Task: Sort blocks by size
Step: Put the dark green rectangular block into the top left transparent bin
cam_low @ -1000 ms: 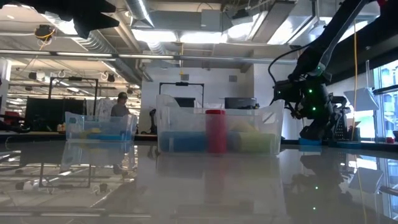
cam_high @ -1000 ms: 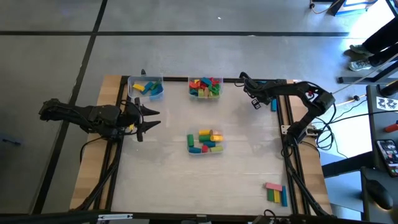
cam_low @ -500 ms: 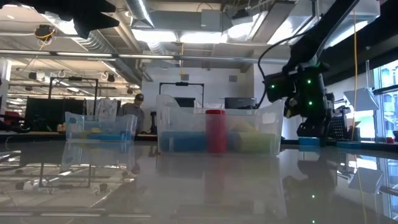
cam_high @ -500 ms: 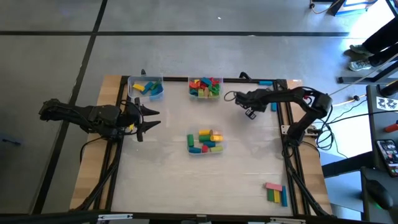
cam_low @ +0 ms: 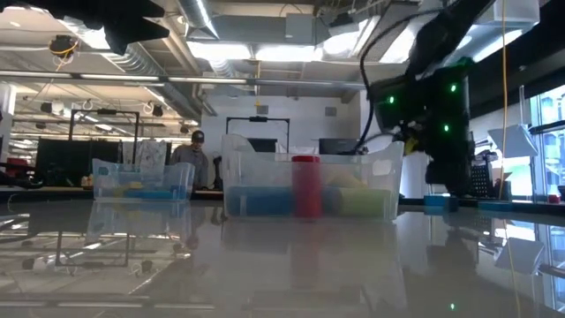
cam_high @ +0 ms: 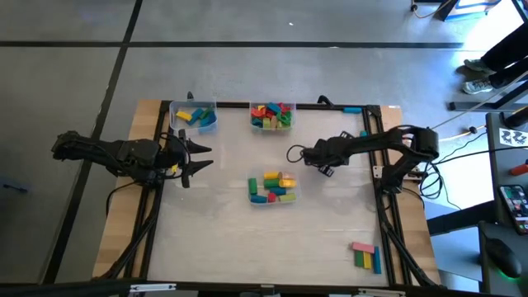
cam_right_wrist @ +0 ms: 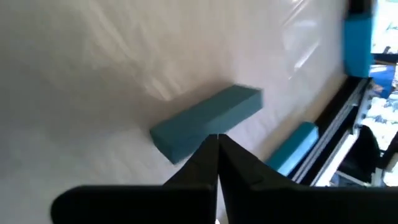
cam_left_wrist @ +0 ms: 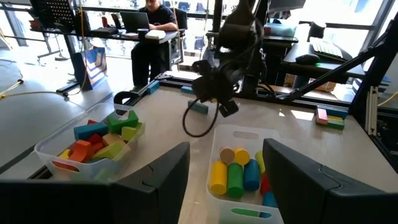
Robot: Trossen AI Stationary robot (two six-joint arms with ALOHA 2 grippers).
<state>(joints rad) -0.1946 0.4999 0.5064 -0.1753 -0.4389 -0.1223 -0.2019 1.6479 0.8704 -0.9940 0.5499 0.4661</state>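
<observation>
The right gripper, jaws pressed together and holding nothing, is hanging right of the middle tub of blocks. It should open above one block before descending. The left gripper, jaws spread and empty, is waiting at centre left. The white tabletop is reflecting a workshop; a person is standing far behind.

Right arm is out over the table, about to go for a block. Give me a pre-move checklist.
1. Right pincer open for a pick: not ok, it is shut and empty.
2. Teal block lying flat on the table, untouched: ok.
3. Left pincer clear, open at the table's left: ok.
4. Centre tub upright with blocks inside: ok.
5. Pincer lined up over the teal block: cannot tell.
</observation>
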